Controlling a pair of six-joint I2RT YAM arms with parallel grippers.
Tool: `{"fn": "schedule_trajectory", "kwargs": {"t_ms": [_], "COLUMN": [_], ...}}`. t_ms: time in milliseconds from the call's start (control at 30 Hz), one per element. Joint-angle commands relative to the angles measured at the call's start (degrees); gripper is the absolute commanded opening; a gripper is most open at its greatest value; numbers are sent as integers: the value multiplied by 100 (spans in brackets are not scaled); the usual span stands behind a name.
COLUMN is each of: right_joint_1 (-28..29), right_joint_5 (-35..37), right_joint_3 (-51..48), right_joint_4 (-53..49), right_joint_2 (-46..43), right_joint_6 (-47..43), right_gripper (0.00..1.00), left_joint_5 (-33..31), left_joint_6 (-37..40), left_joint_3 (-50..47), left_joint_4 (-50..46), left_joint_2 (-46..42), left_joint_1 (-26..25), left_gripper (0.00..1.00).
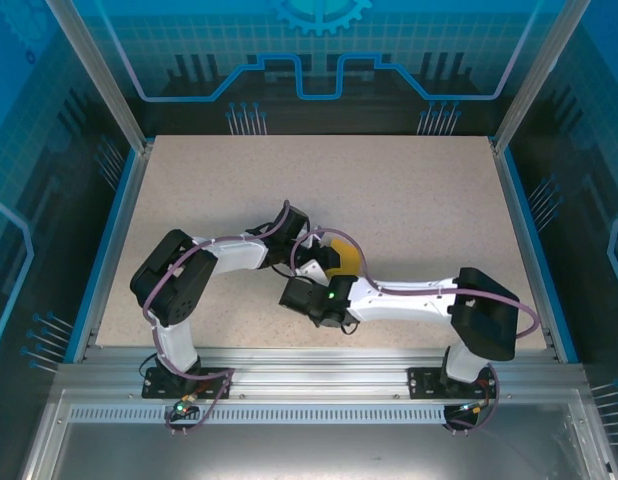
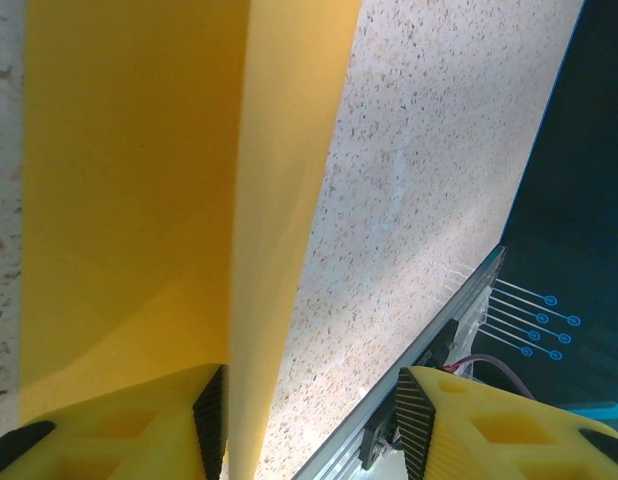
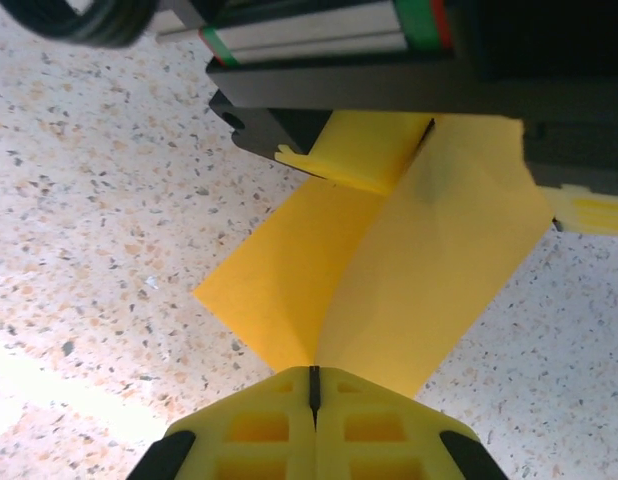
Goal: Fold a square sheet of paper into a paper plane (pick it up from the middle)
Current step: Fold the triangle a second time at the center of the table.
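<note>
From above, the left arm [image 1: 229,250] and the right arm [image 1: 409,295] bend inward and meet near the middle of the speckled table [image 1: 419,190]. A small patch of the orange-yellow sheet of paper [image 1: 345,262] shows between their wrists. The rest is covered, so its outline is hard to judge from here.

In the left wrist view, the left gripper [image 2: 309,400] has its jaws well apart. The sheet lies flat on the table at the left, then rises in a long lengthwise fold. That upright flap runs down beside the inner pad of the left finger [image 2: 119,425], while the other finger stands clear over bare table. A metal rail [image 2: 429,345] borders the table beyond.

In the right wrist view, the right gripper [image 3: 314,390] has its yellow fingers pressed together, with only a thin seam between them. The paper's centre crease runs straight into that seam, so it appears pinched there. The sheet tents up along this crease, both halves sloping down to the table. Its far edge reaches the left gripper's yellow finger.
</note>
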Motion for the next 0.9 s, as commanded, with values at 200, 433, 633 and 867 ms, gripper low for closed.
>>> {"fn": "schedule_trajectory", "kwargs": {"t_ms": [200, 433, 633, 867], "right_joint_1": [-613, -1486, -2313, -3112], "right_joint_5": [-1517, -2974, -4145, -4995], "right_joint_3": [-826, -1619, -1997, -2205], "right_joint_4": [939, 1904, 2394, 2472], "right_joint_2": [-726, -1100, -1171, -1171], "right_joint_6": [-564, -871, -1193, -1464], "right_gripper": [0, 1, 3, 3], "left_joint_5": [-628, -1663, -1973, -1961], "left_joint_6": [208, 136, 15, 126], "left_joint_3": [137, -210, -762, -1036], "left_joint_4": [-631, -991, -860, -686], "left_joint_2": [-542, -1205, -1752, -2046], "left_joint_1": [35, 37, 5, -371], "left_gripper": [54, 60, 59, 56]}}
